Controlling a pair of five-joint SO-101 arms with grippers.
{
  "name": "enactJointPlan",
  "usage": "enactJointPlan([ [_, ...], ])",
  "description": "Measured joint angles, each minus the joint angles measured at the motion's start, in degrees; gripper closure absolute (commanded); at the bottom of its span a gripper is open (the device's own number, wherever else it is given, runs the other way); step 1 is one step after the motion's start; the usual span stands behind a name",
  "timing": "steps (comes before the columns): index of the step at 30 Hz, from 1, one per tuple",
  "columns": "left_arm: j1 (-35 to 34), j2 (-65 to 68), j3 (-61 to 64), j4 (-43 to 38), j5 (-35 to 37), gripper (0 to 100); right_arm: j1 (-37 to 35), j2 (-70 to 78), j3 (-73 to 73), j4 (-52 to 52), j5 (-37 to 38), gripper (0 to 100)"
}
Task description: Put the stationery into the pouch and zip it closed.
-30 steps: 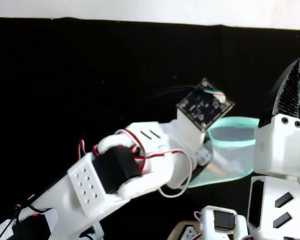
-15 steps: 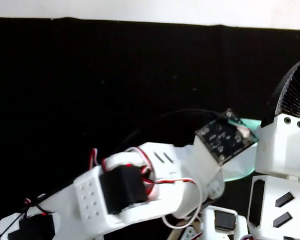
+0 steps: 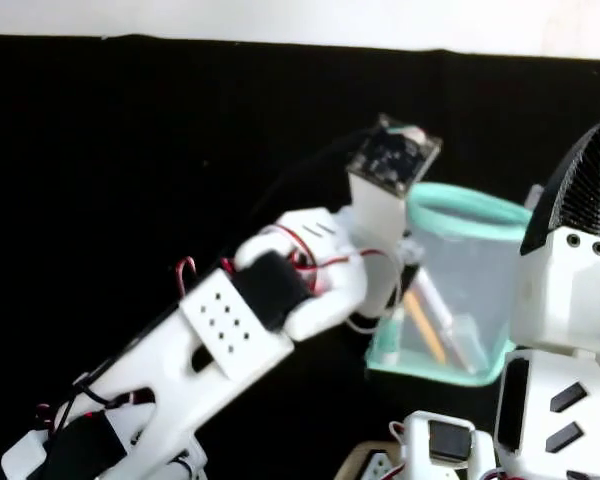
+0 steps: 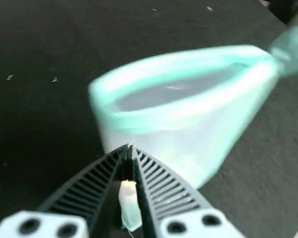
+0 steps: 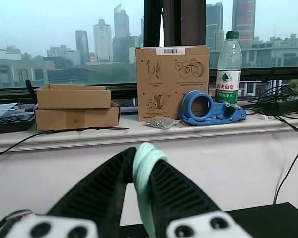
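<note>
On the table: we see a black table (image 3: 130, 150) with a see-through pouch (image 3: 470, 290) trimmed in mint green. It stands upright near the right side, held between the two arms.
Pouch mouth: in the left wrist view the mint rim forms a wide oval, so the zip is open.
Pouch contents: through the clear wall we make out an orange pencil (image 3: 423, 325) and a white pen (image 3: 442, 310) leaning side by side inside. Whatever lies at the bottom is too faint for us to name.
Left arm: the white left arm (image 3: 230, 320) stretches from the lower left corner of the high view to the pouch's left side. Its wrist camera board (image 3: 392, 155) sits just above the rim.
Left gripper: the left gripper (image 4: 127, 148) has its two black ribbed fingers pressed together on a pale, mint-tinged bit of the pouch. We cannot tell whether that bit is the zip pull or a fabric edge.
Right arm: the right arm (image 3: 560, 300) stands at the right edge of the high view, just beside the pouch.
Right gripper: the right gripper (image 5: 144, 156) is clamped tight on a strip of the pouch's mint-green rim, which curls up between its fingertips.
Behind the right gripper: a window sill (image 5: 139, 136) carries two stacked flat boxes (image 5: 74, 106), a taller carton (image 5: 172, 82), a blue tape dispenser (image 5: 208, 108) and a plastic bottle (image 5: 229, 69).
</note>
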Motion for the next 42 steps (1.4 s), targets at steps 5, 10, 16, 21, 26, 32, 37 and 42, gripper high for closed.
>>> enactJointPlan([
  [5,-3.52,0.0,0.0,-0.09,0.09,99,0.0,0.18,-3.43,0.0,0.0,99.3],
  [10,-2.81,0.0,0.44,-0.53,0.09,99,0.0,0.53,-7.82,0.0,0.0,99.3],
  [16,-2.73,0.0,0.53,-0.62,0.09,99,0.0,1.41,-8.35,0.0,0.0,99.3],
  [21,-2.81,0.0,0.53,-0.62,0.09,99,0.0,1.41,-8.35,0.0,0.0,99.3],
  [26,-6.15,0.0,0.0,2.2,0.09,99,0.0,1.41,-8.35,0.0,0.0,99.3],
  [32,-9.05,-3.6,-3.43,11.78,-5.1,99,0.0,1.41,-8.35,0.0,0.0,99.3],
  [37,-7.03,-7.91,-3.96,18.64,-6.07,99,0.0,1.41,-8.35,0.09,0.0,99.3],
  [42,-1.05,-8.44,-3.96,20.92,-6.24,99,0.0,1.41,-8.35,0.18,0.0,99.3],
])
